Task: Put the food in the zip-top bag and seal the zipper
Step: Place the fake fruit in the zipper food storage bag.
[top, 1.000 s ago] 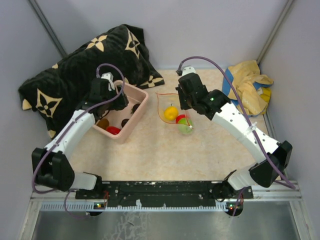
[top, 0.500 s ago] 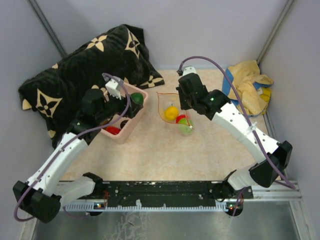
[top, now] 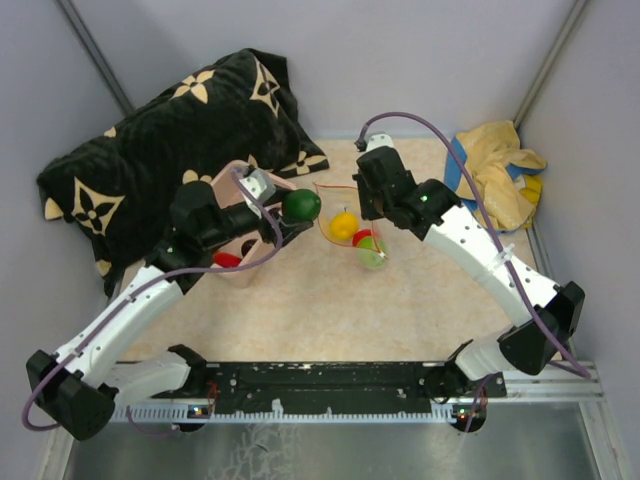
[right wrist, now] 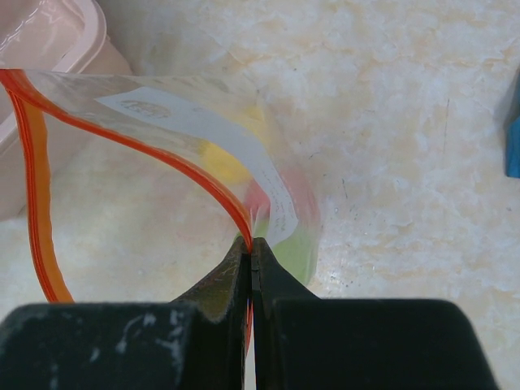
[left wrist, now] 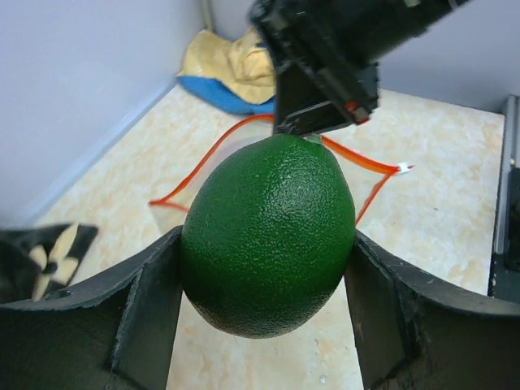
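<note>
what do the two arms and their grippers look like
Both arms have white curved links, the left arm and right arm alike, with black joints and bases. A thin purple-grey cable loops along each. The left gripper and right gripper are matte black, the right one scuffed.

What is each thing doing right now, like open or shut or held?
bag: open, some food inside
zipper: unsealed
avocado: held near the bag's mouth
left claw: shut on avocado
right claw: shut on zipper
tub: a red piece inside
</note>
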`<state>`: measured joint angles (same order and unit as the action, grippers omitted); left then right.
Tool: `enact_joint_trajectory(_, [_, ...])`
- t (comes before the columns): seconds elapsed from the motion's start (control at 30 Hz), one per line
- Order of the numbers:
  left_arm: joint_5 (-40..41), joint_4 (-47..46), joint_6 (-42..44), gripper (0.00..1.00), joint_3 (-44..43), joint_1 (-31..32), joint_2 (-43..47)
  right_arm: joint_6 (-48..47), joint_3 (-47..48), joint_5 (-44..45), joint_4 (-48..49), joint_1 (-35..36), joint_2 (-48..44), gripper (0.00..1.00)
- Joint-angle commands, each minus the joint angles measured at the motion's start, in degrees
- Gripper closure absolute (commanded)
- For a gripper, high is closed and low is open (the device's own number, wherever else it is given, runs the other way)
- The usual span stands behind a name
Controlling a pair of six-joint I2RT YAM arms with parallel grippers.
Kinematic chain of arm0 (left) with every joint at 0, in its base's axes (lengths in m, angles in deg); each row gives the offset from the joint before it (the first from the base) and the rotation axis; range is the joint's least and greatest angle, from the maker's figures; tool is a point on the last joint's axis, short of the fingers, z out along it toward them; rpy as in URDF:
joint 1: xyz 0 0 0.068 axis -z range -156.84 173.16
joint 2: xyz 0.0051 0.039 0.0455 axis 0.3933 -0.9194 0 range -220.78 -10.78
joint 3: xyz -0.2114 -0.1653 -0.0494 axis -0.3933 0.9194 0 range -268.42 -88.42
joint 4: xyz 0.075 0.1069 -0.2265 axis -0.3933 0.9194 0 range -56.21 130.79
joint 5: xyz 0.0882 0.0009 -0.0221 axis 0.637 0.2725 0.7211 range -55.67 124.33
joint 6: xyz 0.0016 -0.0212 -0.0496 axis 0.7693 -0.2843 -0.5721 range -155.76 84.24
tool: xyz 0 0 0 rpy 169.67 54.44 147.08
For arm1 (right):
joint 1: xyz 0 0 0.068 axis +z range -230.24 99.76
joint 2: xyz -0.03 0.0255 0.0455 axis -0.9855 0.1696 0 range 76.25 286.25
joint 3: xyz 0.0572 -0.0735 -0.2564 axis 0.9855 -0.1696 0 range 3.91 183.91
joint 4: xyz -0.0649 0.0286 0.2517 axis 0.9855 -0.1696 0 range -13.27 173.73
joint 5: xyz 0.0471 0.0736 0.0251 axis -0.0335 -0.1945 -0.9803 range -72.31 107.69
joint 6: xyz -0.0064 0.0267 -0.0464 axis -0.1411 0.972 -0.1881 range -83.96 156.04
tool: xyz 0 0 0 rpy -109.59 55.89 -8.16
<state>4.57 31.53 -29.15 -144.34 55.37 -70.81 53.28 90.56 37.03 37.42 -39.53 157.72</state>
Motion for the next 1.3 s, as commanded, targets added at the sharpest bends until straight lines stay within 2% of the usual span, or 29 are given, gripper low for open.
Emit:
enact_joint_trajectory(0.0, [-9.8,-7.4,11.0,0.58,-0.8,1.9,-1.7,1.2,2.1,-0.1,1.1,-0.3,-3.0,1.0])
enact_joint_trajectory(0.3, [-13.8,-6.1,31.1,0.56,-2.9,6.1,-8.2,2.0,1.9,-1.0,1.2,-0.3,-3.8,1.0])
enact_joint_trajectory(0.47, [-12.5,-5.4,37.3,0.56,-4.6,6.9,-10.7,2.3,1.9,-1.4,1.2,-0.3,-3.7,1.0])
enact_joint_trajectory(0.87, [-10.2,2.7,45.4,0.47,-8.2,9.5,-15.2,2.8,2.1,-2.3,1.1,-0.3,-3.8,1.0])
enact_joint_trajectory(1.1, [-4.9,4.3,46.7,0.42,-9.5,11.2,-17.8,2.8,2.1,-2.7,0.9,-0.3,-4.1,1.0])
enact_joint_trajectory(1.27, [-3.3,4.7,46.6,0.29,-9.7,11.6,-18.6,2.9,1.5,-2.7,0.9,-0.3,-4.8,1.0])
